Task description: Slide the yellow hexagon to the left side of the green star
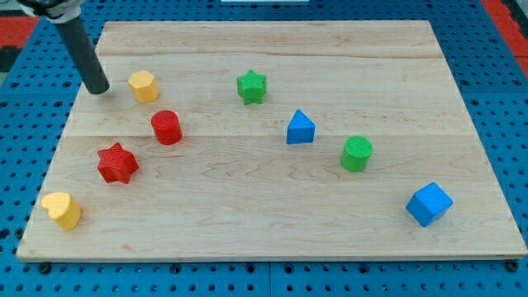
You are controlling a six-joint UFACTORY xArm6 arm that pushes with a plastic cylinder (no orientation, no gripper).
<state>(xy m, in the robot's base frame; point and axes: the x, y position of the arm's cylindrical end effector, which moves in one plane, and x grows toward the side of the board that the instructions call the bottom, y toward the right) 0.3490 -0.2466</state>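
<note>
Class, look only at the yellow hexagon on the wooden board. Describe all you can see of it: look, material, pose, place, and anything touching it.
The yellow hexagon is a small, solid-looking block with flat sides and a flat top, matt like plastic. It sits flat on the wooden board near the view's top left. My tip stands just to its left, close but with a narrow gap showing, so nothing but the board touches it. The red cylinder lies below and slightly right; the green star is well off to the right, at about the same height.
</note>
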